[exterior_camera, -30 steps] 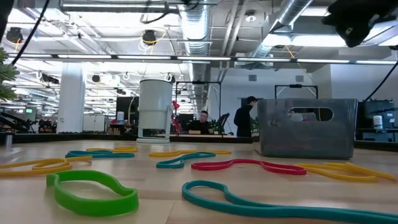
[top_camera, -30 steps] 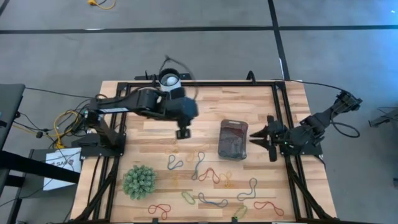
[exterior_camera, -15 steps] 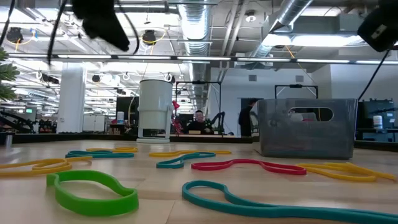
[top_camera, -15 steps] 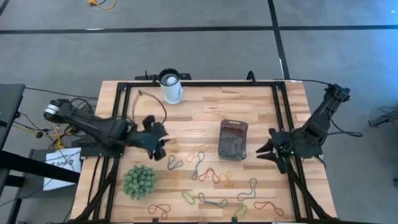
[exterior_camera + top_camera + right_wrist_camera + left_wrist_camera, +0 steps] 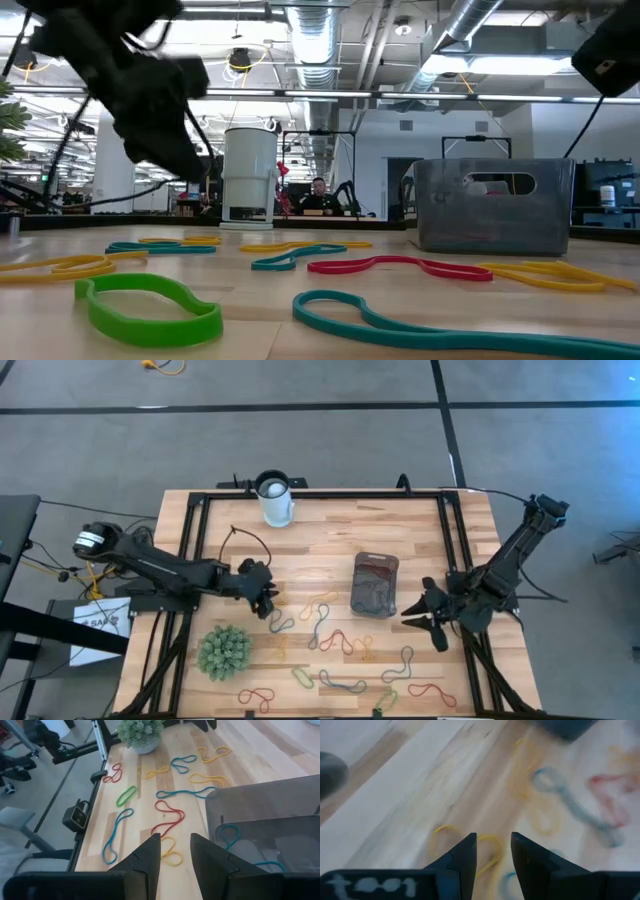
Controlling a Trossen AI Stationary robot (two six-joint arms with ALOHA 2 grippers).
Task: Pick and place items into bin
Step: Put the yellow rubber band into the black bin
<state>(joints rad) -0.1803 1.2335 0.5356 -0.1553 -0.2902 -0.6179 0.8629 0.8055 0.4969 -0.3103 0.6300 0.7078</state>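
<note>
Many thin coloured loops lie flat on the wooden table, among them a yellow loop (image 5: 279, 598), a blue loop (image 5: 281, 622) and a red loop (image 5: 338, 641). The grey-tinted clear bin (image 5: 375, 584) stands right of centre with a few loops inside; the right wrist view shows a blue loop (image 5: 228, 833) in it. My left gripper (image 5: 265, 603) hovers open with a narrow gap above the yellow loop (image 5: 451, 831), off the table in the low view (image 5: 178, 155). My right gripper (image 5: 410, 618) waits open beside the bin's near right corner (image 5: 174, 837).
A green spiky ball (image 5: 224, 650) sits near the table's near left corner. A white cup (image 5: 275, 498) stands at the far edge. A black frame rail (image 5: 448, 530) borders the table. Bare wood lies between cup and bin.
My left gripper has swung from beside the bin toward the table's left and near side and has come down toward the yellow loop. My right gripper has shifted a little toward the near edge. Bin and loops have stayed where they were.
</note>
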